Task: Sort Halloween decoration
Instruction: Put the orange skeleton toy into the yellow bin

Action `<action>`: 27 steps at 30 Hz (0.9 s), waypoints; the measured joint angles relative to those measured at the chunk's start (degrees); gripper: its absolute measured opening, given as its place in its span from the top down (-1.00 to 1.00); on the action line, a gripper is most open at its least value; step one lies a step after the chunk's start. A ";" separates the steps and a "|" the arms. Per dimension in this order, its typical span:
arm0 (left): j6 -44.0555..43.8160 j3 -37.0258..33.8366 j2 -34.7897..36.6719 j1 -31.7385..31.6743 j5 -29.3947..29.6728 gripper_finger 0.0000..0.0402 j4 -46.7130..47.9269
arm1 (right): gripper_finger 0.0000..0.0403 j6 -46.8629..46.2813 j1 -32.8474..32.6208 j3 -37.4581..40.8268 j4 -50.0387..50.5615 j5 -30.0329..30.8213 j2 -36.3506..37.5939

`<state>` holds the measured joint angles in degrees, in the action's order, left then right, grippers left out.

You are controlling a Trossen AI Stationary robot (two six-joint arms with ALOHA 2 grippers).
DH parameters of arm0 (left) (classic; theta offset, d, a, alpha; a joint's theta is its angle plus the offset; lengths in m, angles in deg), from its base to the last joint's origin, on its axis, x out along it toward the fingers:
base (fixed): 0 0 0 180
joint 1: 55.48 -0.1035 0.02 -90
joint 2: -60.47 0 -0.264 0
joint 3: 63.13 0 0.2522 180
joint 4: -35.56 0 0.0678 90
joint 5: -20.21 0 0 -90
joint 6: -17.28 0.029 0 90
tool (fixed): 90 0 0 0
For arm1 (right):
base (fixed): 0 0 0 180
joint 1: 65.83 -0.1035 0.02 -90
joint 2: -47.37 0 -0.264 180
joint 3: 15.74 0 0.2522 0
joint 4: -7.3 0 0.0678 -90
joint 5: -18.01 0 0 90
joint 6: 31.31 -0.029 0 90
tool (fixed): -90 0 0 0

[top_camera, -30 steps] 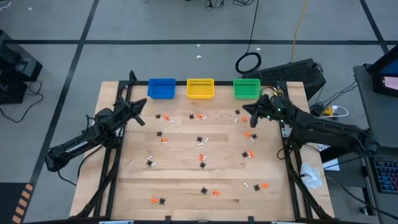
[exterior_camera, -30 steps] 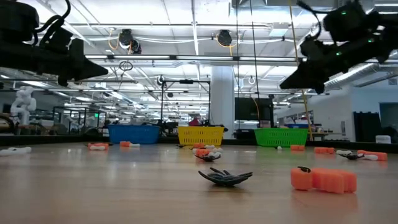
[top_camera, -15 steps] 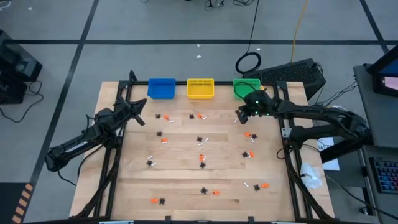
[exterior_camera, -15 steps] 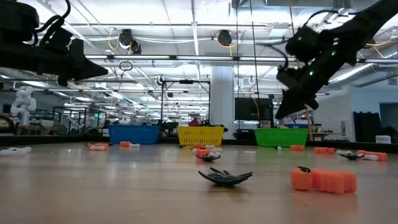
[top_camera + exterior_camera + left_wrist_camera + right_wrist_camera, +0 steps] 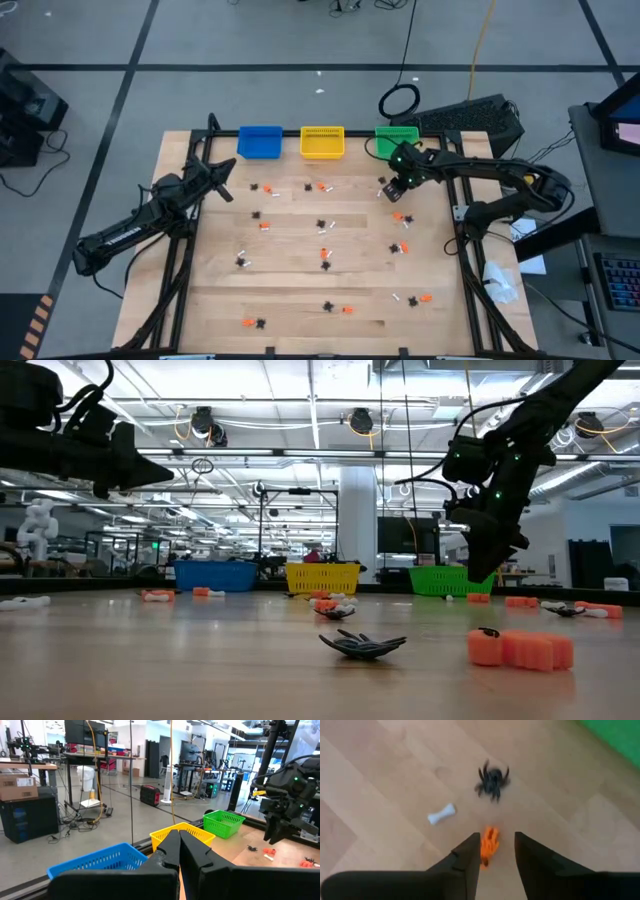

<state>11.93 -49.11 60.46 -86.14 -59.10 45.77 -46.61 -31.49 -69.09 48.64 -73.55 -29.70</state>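
Trinkets lie scattered over the bench. From above, the right gripper hangs near the green bin. Its wrist view shows fingers spread around an orange trinket: tiny, light, probably hard. Pinch its middle. Left gripper waits, pressed together.

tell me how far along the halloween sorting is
Barely started: the blue bin, yellow bin and green bin show nothing sorted inside. In hand: the right claw, open, straddles an orange trinket near the green bin. Left: trinkets scattered across the table; the left claw waits shut.
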 joint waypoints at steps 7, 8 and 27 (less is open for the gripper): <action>0.00 0.00 -0.01 -0.01 0.00 0.99 0.00 | 0.42 -2.80 -2.30 -0.01 2.48 0.00 -1.65; 0.00 0.01 -0.02 0.01 0.01 0.99 0.00 | 0.40 -3.25 -2.70 -0.01 1.76 0.02 -1.82; 0.01 -0.01 -0.02 0.01 -0.01 0.99 -0.02 | 0.31 -4.99 -4.47 -0.24 -2.75 4.97 -9.38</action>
<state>11.94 -49.12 60.43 -86.13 -59.11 45.75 -51.60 -35.96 -69.32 45.89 -68.58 -39.08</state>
